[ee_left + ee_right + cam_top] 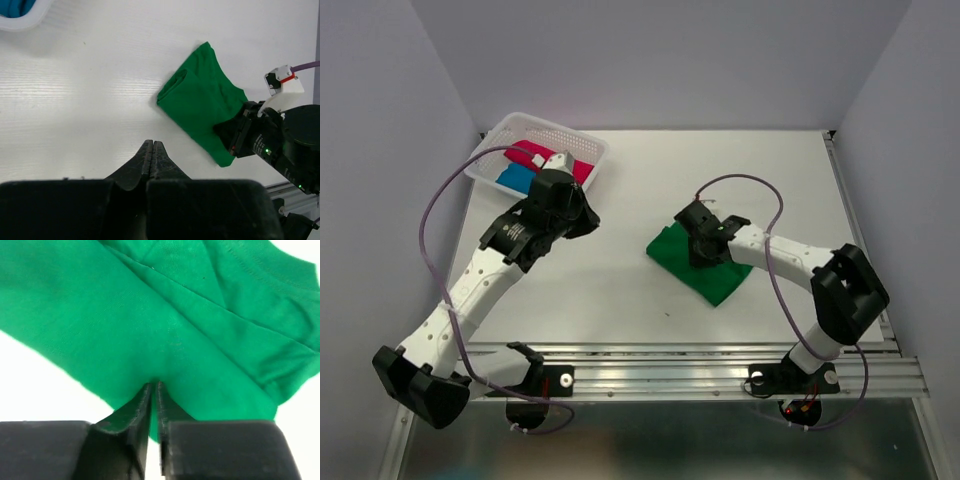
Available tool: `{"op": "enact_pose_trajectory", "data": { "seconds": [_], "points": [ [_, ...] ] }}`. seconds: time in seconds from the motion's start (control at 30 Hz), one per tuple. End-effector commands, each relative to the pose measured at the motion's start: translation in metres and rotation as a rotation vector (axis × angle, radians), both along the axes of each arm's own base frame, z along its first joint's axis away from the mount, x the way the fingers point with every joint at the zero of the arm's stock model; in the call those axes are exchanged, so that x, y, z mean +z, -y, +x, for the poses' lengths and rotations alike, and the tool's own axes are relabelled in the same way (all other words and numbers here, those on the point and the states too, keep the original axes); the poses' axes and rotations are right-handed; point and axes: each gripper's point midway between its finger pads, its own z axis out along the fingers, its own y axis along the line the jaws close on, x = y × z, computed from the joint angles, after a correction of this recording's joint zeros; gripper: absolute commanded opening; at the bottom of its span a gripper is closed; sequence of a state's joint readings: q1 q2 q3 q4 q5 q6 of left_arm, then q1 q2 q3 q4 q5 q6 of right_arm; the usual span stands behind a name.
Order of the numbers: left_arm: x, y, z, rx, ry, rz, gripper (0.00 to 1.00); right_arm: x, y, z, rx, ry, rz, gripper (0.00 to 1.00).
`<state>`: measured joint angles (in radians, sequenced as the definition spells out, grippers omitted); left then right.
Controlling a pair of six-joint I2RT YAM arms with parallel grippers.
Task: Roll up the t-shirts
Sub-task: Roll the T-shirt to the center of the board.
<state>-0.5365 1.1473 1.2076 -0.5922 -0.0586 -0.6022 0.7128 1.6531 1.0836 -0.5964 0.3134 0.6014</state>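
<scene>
The bright green t-shirt lies folded right of the table's middle; it also shows in the left wrist view and fills the right wrist view. My right gripper is low over it, jaws nearly shut and empty. My left gripper is shut and empty, above bare table left of the shirt. A crimson-pink t-shirt and a blue t-shirt lie in the white basket.
The white perforated basket stands at the far left corner, just behind my left wrist. A metal rail runs along the near edge. Grey walls enclose the table on three sides.
</scene>
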Motion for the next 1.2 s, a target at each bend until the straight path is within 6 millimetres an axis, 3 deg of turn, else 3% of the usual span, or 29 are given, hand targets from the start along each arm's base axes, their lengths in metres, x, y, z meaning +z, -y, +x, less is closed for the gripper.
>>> {"op": "enact_pose_trajectory", "data": {
  "seconds": [0.0, 0.07, 0.13, 0.17, 0.2, 0.37, 0.57, 0.73, 1.0, 1.17],
  "points": [
    [0.020, -0.019, -0.005, 0.090, 0.070, -0.024, 0.05, 0.067, -0.004, 0.010, 0.055, 0.114, 0.039, 0.23],
    [0.024, -0.022, -0.006, 0.111, 0.085, -0.041, 0.06, 0.085, -0.004, 0.009, 0.108, 0.130, 0.018, 0.35],
    [0.025, -0.022, -0.007, 0.120, 0.094, -0.056, 0.06, 0.089, -0.006, 0.004, 0.158, 0.130, -0.018, 0.46],
    [0.021, -0.023, -0.007, 0.125, 0.087, -0.057, 0.06, 0.088, -0.007, 0.001, 0.185, 0.124, -0.045, 0.54],
    [0.021, -0.024, -0.007, 0.133, 0.088, -0.062, 0.06, 0.084, -0.006, -0.001, 0.229, 0.114, -0.090, 0.67],
    [0.016, -0.031, -0.007, 0.170, 0.095, -0.050, 0.06, 0.069, -0.020, -0.013, 0.406, 0.145, -0.290, 0.99],
    [0.022, -0.049, -0.006, 0.246, 0.144, -0.021, 0.10, 0.053, -0.009, -0.003, 0.517, 0.213, -0.490, 1.00],
    [0.020, -0.052, -0.004, 0.257, 0.159, -0.018, 0.12, 0.049, -0.012, 0.000, 0.566, 0.247, -0.494, 1.00],
    [0.009, -0.046, 0.001, 0.244, 0.128, 0.001, 0.12, 0.030, -0.027, -0.015, 0.695, 0.209, -0.392, 0.95],
    [0.007, -0.041, 0.004, 0.231, 0.124, -0.006, 0.12, 0.005, -0.018, -0.015, 0.688, 0.180, -0.450, 0.92]
  ]
}}
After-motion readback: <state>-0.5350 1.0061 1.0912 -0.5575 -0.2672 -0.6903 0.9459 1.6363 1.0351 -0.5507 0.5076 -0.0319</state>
